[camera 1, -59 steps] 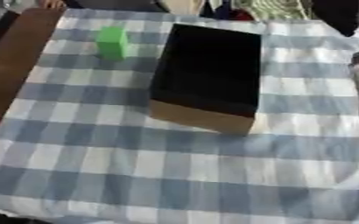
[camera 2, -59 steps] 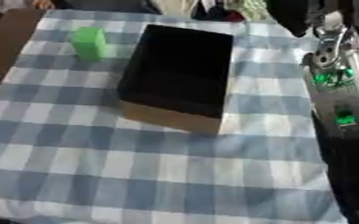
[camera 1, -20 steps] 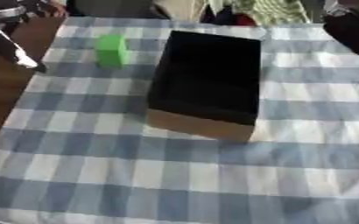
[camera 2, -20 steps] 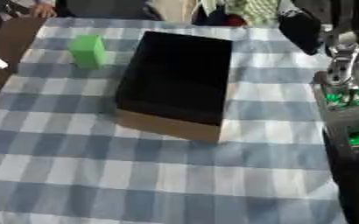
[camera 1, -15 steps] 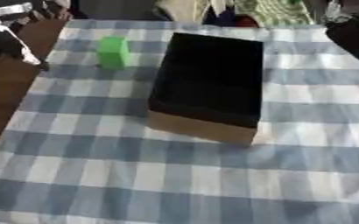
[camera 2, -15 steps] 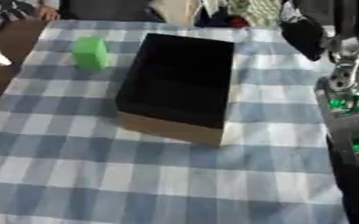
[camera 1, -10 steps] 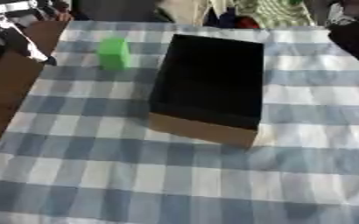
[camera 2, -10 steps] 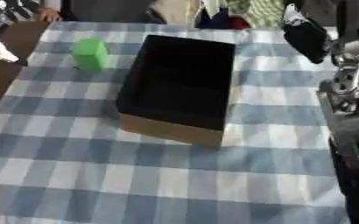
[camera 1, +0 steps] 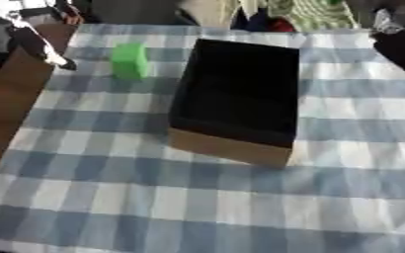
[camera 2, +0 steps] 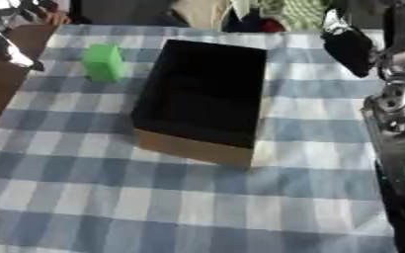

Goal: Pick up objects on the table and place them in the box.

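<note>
Blue-and-white checked cloth (camera 1: 197, 197) covers the desk almost edge to edge, lying flat with only slight wrinkles, and at the left a strip of bare brown desk (camera 1: 12, 104) shows past the cloth's edge. Along the far side there is a jumble of clothing in green stripes, red and dark blue, too blurred to sort out. Near the middle of the cloth sits the box (camera 1: 236, 99), an open cardboard one with a black inside, long side running away from the robot, its tan front wall facing the near edge. Nothing can be seen inside it. The whole near half of the cloth lies open, and so does a wide band to the box's right. The right arm stands tall at the right edge in the right eye view, silver and black, with the right hand (camera 2: 348, 47) hanging dark above the far right corner; I cannot tell how its fingers are set. The left hand (camera 1: 37, 42) shows at the far left corner, blurred, fingers unreadable. The green block (camera 1: 130, 60) stands upright between that hand and the box, touching neither.
</note>
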Motion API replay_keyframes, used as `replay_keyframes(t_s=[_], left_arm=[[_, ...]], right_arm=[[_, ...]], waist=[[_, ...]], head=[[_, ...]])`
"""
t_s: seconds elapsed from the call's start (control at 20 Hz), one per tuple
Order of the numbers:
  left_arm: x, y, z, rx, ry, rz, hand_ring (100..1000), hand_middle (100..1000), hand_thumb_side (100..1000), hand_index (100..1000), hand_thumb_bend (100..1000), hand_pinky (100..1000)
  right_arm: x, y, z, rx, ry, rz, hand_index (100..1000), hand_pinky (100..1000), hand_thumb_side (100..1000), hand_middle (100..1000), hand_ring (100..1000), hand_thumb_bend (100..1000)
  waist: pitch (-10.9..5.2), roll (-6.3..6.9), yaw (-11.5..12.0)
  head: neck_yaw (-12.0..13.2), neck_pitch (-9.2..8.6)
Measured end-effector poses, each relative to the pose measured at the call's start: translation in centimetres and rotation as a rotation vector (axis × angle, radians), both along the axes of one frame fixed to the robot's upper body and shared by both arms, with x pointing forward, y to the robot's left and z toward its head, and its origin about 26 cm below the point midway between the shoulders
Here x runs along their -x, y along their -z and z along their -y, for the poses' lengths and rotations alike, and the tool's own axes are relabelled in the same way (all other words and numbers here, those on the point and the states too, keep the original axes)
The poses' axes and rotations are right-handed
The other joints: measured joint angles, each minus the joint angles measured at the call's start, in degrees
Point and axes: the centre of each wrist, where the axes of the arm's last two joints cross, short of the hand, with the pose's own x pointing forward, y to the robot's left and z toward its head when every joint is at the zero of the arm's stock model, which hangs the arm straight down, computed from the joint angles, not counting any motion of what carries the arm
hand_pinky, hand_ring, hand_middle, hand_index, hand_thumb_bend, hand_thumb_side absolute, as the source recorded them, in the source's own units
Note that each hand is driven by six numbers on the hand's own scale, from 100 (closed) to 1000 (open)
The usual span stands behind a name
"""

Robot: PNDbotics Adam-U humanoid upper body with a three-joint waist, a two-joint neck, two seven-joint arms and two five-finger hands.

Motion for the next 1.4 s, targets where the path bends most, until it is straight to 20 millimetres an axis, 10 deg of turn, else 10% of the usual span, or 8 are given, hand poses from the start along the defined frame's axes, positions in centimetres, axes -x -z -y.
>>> replay_keyframes(t_s=[1.4], left_arm=[[-0.7, -0.2, 2.0, -0.02, -0.006, -0.048, 916, 900, 100, 1000, 624, 926]], right_arm=[[0.0, -0.3, -0.1, -0.028, -0.013, 0.0, 903, 844, 341, 766, 899, 100]], waist=[[2.49, 0.46, -2.2]], head=[[2.2, -2.13]])
